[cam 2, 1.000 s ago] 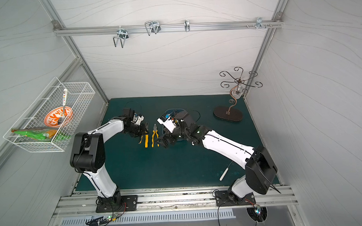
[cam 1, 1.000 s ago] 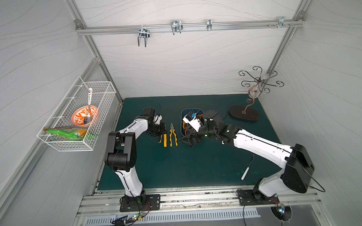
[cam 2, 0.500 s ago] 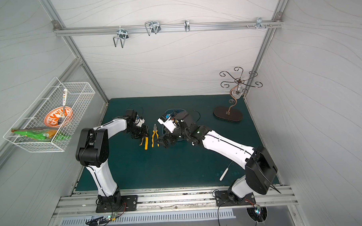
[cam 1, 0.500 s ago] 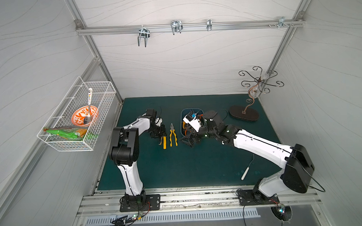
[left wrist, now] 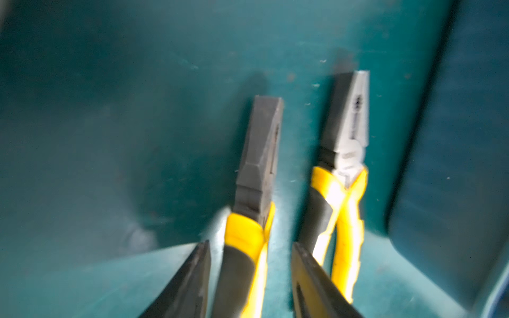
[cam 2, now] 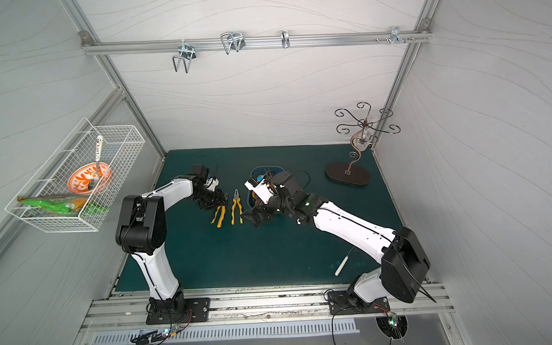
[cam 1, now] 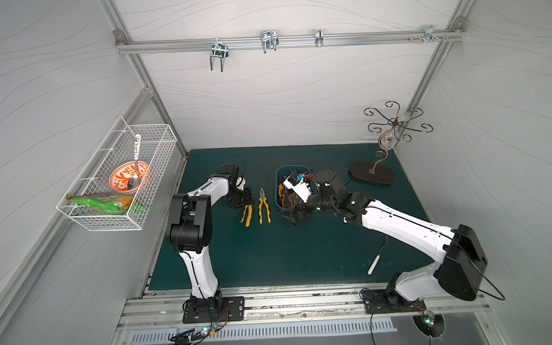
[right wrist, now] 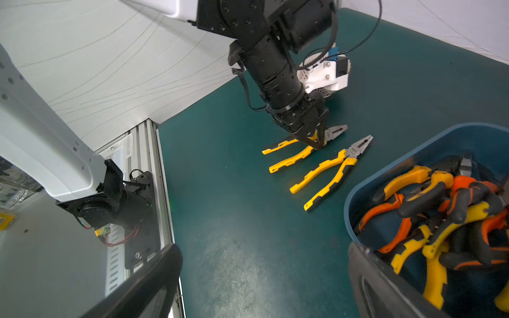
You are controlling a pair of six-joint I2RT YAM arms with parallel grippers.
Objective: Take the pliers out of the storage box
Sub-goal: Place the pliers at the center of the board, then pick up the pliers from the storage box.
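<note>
Two yellow-handled pliers lie side by side on the green mat, left of the storage box [cam 1: 286, 167] [cam 2: 262, 168]. My left gripper [cam 1: 241, 204] [cam 2: 217, 202] [left wrist: 250, 243] stands over the left pliers [cam 1: 246, 214] [left wrist: 259, 165], open, its fingers straddling the handles near the pivot with a gap on each side. The other pliers [cam 1: 263, 206] [left wrist: 349, 154] [right wrist: 330, 168] lie free. The slate-blue storage box [right wrist: 385, 157] holds several orange and yellow pliers [right wrist: 440, 209] in a heap. My right gripper [cam 1: 290, 215] [cam 2: 254, 216] [right wrist: 264, 247] hangs wide open over bare mat at the box's near end, holding nothing.
A white wire basket [cam 1: 80, 215] with an orange bowl, a spoon and a green packet hangs on the left wall. A metal hook stand [cam 1: 372, 176] sits at the back right. A thin white-handled tool [cam 1: 374, 264] lies on the mat at the front right.
My left gripper's jaws have parted and let go of the left pliers, which now lie on the mat. The left arm's elbow has swung a little. The right arm has moved slightly.
</note>
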